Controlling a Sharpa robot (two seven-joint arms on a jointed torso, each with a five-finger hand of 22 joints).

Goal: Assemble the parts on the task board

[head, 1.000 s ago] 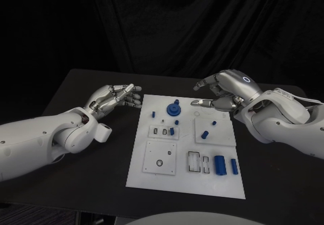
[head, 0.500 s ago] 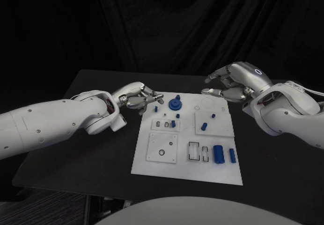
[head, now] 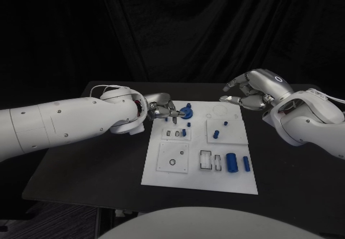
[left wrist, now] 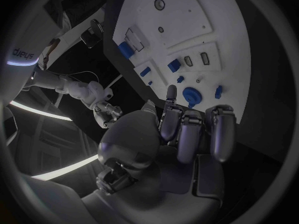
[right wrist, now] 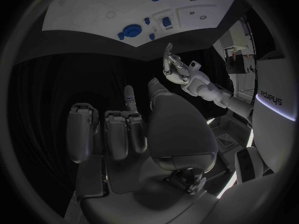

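Task board: white, central on the tabletop; blue gear part stands at its far edge. Left hand beside the gear, fingers parted, empty; right hand loosely curled, empty, off the far corner. Risk: a sideways brush may topple the gear.

My right hand hangs w/ fingers curled in on nothing, the white task board past the fingertips carrying a blue gear-like part & smaller blue parts, my left hand reaching toward the board's edge
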